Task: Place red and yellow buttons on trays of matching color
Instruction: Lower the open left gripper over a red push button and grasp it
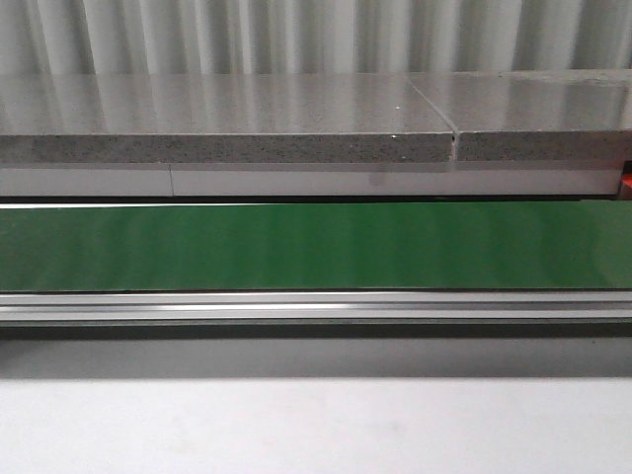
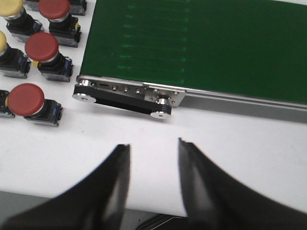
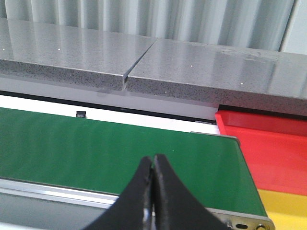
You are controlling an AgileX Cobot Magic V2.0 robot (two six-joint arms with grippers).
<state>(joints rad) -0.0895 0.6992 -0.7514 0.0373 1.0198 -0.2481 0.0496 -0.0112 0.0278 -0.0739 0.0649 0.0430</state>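
Observation:
Several red-capped buttons on black bodies stand on the white table in the left wrist view, the nearest (image 2: 26,98), another (image 2: 42,47) and a third (image 2: 54,8). Yellow-capped buttons (image 2: 9,5) show at that view's edge. My left gripper (image 2: 153,146) is open and empty over the white table, apart from the buttons, near the end of the green conveyor belt (image 2: 192,43). My right gripper (image 3: 153,160) is shut and empty above the belt (image 3: 96,143). The red tray (image 3: 268,143) and a strip of the yellow tray (image 3: 283,206) lie past the belt's end. Neither gripper shows in the front view.
The front view shows the green belt (image 1: 316,245), its aluminium rail (image 1: 316,306) and a grey stone ledge (image 1: 227,128) behind it. The belt's end roller bracket (image 2: 129,93) sits between my left gripper and the belt.

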